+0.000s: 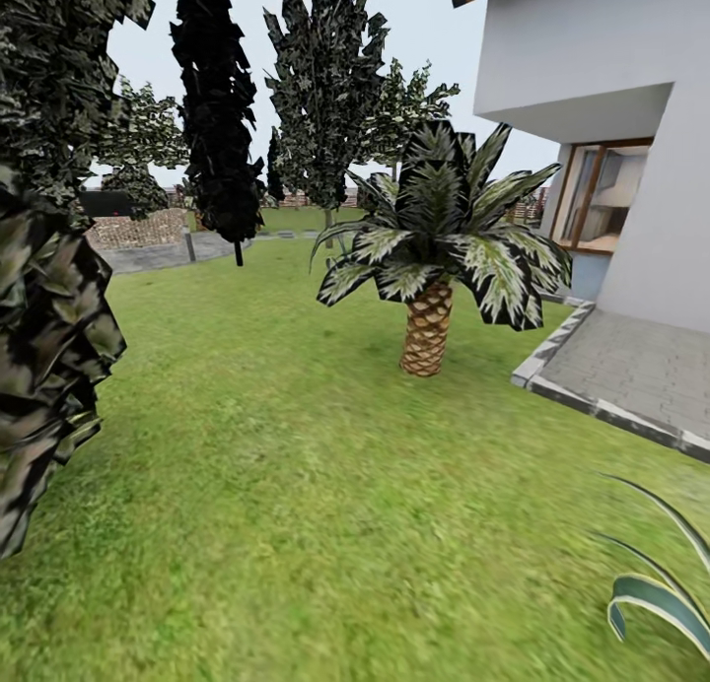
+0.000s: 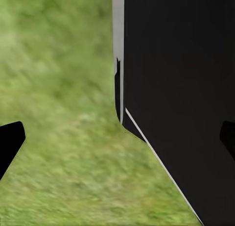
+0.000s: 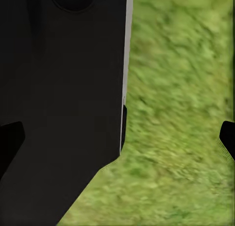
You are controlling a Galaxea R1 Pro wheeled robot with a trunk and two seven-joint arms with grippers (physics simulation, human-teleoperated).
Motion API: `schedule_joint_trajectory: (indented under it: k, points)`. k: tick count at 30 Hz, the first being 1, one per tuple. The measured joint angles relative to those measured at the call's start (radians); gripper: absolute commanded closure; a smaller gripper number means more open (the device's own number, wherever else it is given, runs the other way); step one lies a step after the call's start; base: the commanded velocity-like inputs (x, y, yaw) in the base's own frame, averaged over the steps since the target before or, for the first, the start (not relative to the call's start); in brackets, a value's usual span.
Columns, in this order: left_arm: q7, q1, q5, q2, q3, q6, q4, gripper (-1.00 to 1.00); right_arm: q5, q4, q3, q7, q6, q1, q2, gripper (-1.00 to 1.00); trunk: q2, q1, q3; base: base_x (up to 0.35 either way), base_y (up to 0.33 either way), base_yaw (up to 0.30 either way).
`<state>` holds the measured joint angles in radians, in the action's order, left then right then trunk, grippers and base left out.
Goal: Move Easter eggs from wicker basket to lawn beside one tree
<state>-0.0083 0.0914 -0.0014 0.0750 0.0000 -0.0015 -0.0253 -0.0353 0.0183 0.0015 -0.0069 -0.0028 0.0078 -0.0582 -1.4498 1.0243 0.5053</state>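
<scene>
Lawn [image 1: 256, 445] spreads wide, mottled green. A short palm [image 1: 434, 258] stands on it near the paved terrace [image 1: 641, 367] of a white house [image 1: 602, 91]. Dark cypresses [image 1: 212, 110] line the far edge. Left gripper [image 2: 120, 138] hangs above grass, fingers spread, nothing between them. Right gripper [image 3: 120, 138] likewise: spread wide, empty, beside the robot's black body [image 3: 58, 98].

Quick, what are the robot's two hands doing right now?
Left hand: open, holding nothing, above the lawn.
Right hand: open, holding nothing.
</scene>
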Motion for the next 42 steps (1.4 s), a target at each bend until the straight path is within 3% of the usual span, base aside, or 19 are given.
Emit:
schedule_joint_trajectory:
  k: [7, 42]
  points:
    - [0.000, 0.000, 0.000, 0.000, 0.000, -0.001, -0.001, -1.00, 0.004, 0.000, -0.004, 0.000, -0.001, 0.000, 0.000, -1.00, 0.000, 0.000, 0.000, 0.337, 0.000, 0.080]
    - [0.000, 0.000, 0.000, 0.000, 0.000, 0.000, -0.001, -1.00, -0.002, 0.000, 0.001, 0.001, 0.000, 0.000, 0.000, -1.00, 0.000, 0.000, 0.000, 0.338, 0.000, 0.226]
